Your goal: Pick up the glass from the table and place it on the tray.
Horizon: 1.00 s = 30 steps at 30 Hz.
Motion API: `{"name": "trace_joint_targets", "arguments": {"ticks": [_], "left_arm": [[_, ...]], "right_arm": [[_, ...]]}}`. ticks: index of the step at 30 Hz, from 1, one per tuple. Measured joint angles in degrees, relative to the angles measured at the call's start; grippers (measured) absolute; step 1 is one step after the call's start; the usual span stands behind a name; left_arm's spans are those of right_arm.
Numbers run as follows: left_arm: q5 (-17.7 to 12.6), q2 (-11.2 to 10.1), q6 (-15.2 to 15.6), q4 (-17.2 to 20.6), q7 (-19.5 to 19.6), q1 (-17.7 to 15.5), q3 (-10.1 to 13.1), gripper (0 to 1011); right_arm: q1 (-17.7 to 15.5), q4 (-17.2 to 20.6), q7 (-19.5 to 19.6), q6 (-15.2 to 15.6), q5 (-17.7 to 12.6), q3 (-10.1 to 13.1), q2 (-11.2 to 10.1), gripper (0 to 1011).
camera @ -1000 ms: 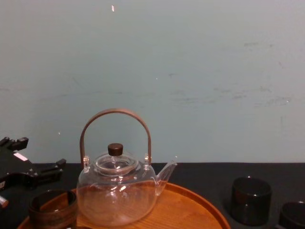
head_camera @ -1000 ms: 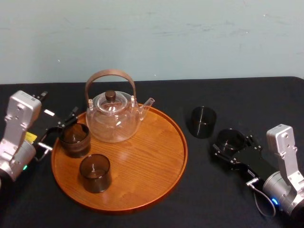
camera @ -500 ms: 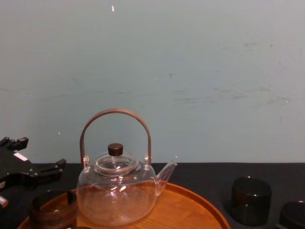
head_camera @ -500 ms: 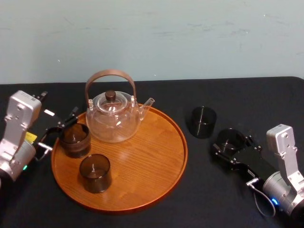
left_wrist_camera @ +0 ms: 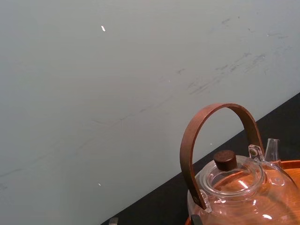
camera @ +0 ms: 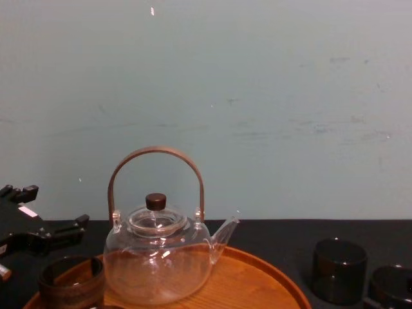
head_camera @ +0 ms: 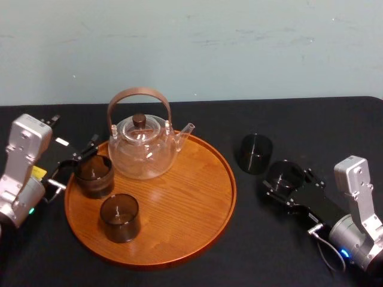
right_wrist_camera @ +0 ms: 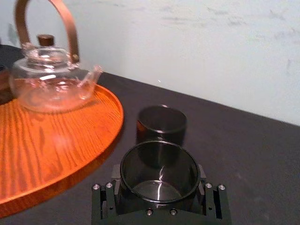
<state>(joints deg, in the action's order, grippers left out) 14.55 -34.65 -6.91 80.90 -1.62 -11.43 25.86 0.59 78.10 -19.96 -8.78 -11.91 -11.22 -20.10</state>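
Note:
My right gripper is shut on a dark smoky glass, holding it upright just over the black table to the right of the tray. In the right wrist view the glass sits between the jaws, with the tray's rim ahead and to one side. A second dark glass stands on the table between the held one and the tray. Two more glasses stand on the tray's left part. My left gripper stands open at the tray's left edge, beside the rear glass.
A clear glass teapot with an arched brown handle stands at the back of the tray. The tray's middle and right side are bare wood. A pale wall closes the back of the black table.
My right gripper has moved a little to the left, toward the tray, with the glass in it. The left arm and everything on the tray have stayed put.

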Motion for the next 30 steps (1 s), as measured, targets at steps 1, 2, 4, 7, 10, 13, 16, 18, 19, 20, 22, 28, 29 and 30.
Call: {"name": "trace_joint_targets", "arguments": {"ticks": [1,2,4,7,10,13,16,18,19,20,22,28,29,30], "left_arm": [[0.0,0.0,0.0,0.0,0.0,0.0,0.0,1001],[0.0,0.0,0.0,0.0,0.0,0.0,0.0,1001],[0.0,0.0,0.0,0.0,0.0,0.0,0.0,1001],[0.0,0.0,0.0,0.0,0.0,0.0,0.0,1001],[0.0,0.0,0.0,0.0,0.0,0.0,0.0,1001],[0.0,0.0,0.0,0.0,0.0,0.0,0.0,1001],[0.0,0.0,0.0,0.0,0.0,0.0,0.0,1001],[0.0,0.0,0.0,0.0,0.0,0.0,0.0,1001],[0.0,0.0,0.0,0.0,0.0,0.0,0.0,1001],[0.0,0.0,0.0,0.0,0.0,0.0,0.0,1001],[0.0,0.0,0.0,0.0,0.0,0.0,0.0,1001],[0.0,0.0,0.0,0.0,0.0,0.0,0.0,1002],[0.0,0.0,0.0,0.0,0.0,0.0,0.0,1001],[0.0,0.0,0.0,0.0,0.0,0.0,0.0,1001]], "right_arm": [[-0.1,0.3,-0.2,0.0,0.0,-0.1,-0.1,908],[-0.1,0.7,-0.3,0.0,0.1,-0.2,-0.2,908],[-0.1,1.8,-0.7,0.1,0.6,-0.6,-0.6,909],[-0.1,3.4,-1.0,0.5,1.3,-1.3,-1.0,908],[-0.1,5.0,-1.3,0.8,2.1,-2.1,-1.2,908],[0.2,6.3,-1.6,1.0,2.9,-3.0,-1.4,908],[0.5,7.3,-2.0,1.1,3.5,-4.1,-1.4,909],[0.7,7.6,-2.0,1.1,3.7,-4.6,-1.4,908],[0.8,7.7,-2.1,1.1,3.9,-4.8,-1.3,909],[1.0,7.8,-2.1,1.2,4.0,-5.2,-1.2,909],[1.3,7.8,-2.4,1.2,4.1,-5.8,-1.0,908],[2.2,6.9,-3.6,0.5,4.0,-7.7,-0.5,908],[2.4,6.7,-3.8,0.3,4.0,-7.9,-0.4,909],[2.5,6.5,-4.1,0.2,4.0,-8.2,-0.3,908]]}}
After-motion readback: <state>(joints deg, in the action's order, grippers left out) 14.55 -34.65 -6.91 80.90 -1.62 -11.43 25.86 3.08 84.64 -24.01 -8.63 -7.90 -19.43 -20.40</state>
